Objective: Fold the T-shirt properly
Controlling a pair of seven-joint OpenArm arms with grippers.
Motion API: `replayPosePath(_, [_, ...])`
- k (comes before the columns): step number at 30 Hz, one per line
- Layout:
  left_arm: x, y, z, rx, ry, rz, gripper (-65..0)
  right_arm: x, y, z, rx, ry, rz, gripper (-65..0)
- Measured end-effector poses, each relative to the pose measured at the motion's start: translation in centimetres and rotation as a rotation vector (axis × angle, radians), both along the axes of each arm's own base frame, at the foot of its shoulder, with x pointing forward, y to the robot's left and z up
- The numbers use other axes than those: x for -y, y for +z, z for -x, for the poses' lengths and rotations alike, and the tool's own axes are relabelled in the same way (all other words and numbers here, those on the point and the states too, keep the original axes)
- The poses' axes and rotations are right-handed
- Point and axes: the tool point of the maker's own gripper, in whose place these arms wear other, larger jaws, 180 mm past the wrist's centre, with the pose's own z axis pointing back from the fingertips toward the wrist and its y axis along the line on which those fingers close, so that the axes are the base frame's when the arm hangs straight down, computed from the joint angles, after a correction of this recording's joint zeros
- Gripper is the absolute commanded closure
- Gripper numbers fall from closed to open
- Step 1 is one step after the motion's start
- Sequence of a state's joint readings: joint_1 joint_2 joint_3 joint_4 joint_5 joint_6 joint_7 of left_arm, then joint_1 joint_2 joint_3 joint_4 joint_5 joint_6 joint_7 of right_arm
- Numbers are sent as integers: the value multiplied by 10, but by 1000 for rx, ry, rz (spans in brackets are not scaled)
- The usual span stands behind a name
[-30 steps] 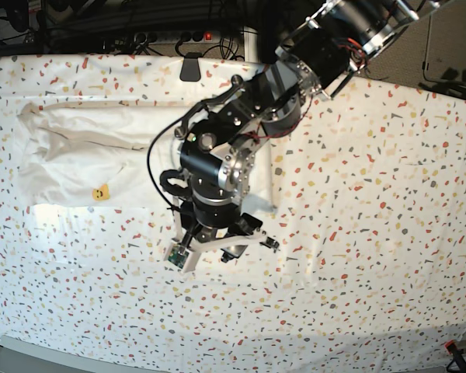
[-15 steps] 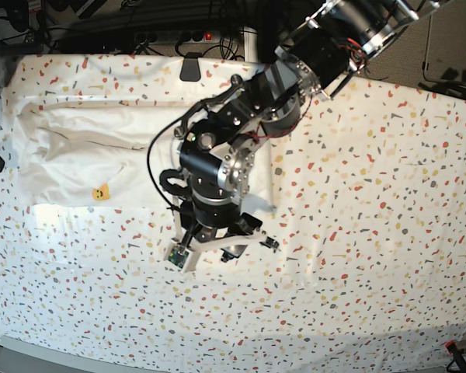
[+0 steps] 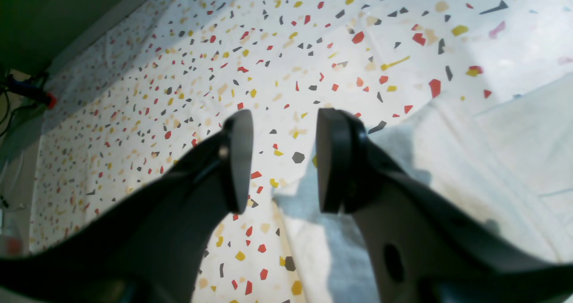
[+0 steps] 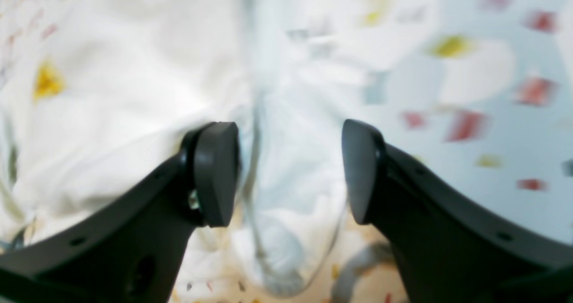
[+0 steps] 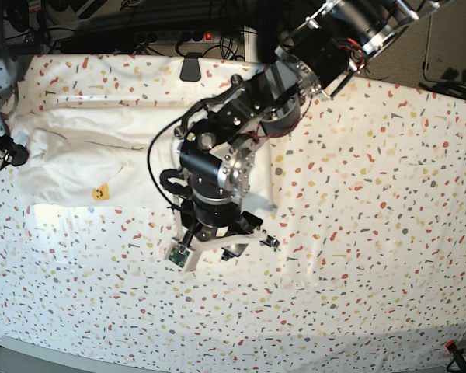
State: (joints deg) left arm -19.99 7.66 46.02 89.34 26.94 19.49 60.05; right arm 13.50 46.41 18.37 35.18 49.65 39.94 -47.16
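Base view: T-shirt (image 5: pixel 101 159) spread flat, white side up, across the far left part of the speckled tablecloth (image 5: pixel 373 233), one small yellow mark (image 5: pixel 101 192) showing near its front edge. Left gripper (image 5: pixel 241 237) lowered at the shirt's right-hand front corner, near the cloth's middle, jaws partly open and holding nothing. Left wrist view: left gripper (image 3: pixel 282 160) over the hem corner, white fabric (image 3: pixel 447 160) under the right finger, bare speckled cloth under the other. Right wrist view, blurred: right gripper (image 4: pixel 286 168) with jaws wide apart above a rumpled fold of the shirt (image 4: pixel 112 115), nothing clamped between them. Right arm (image 5: pixel 4 148) at the cloth's left edge.
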Motion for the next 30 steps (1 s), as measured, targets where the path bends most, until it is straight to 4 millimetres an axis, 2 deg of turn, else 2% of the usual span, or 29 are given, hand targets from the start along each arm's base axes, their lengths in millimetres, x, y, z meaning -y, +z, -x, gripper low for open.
replayPosePath(4, [0,0,0,0,0,0,-232,-1,-4,0,8,-17,-18,-363])
replayPosePath(7, [0,0,0,1,0,0,-232,-9,-7,-5,23,-19,-35,-337])
replayPosePath(11, [0,0,0,1,1,0,-232,-9,-2,-6,-12,-6,-45,-338])
replayPosePath(13, [0,0,0,0,0,0,-232,-8,9,-8,-19,-1,-77,-338])
replayPosePath(18, [0,0,0,0,0,0,-232,30,51,-18,38,-32,0,-338])
replayPosePath(20, [0,0,0,0,0,1,-232,37,57,-22,63,-38,34,-338])
replayPosePath(22, [0,0,0,0,0,0,-232,31,44,-20,32,-24,42,-338])
replayPosePath(26, [0,0,0,0,0,1,-232,0,16,-24,14,2,-10,-338])
replayPosePath(30, [0,0,0,0,1,-1,-232,-13,7,-27,14,12,-32,-338])
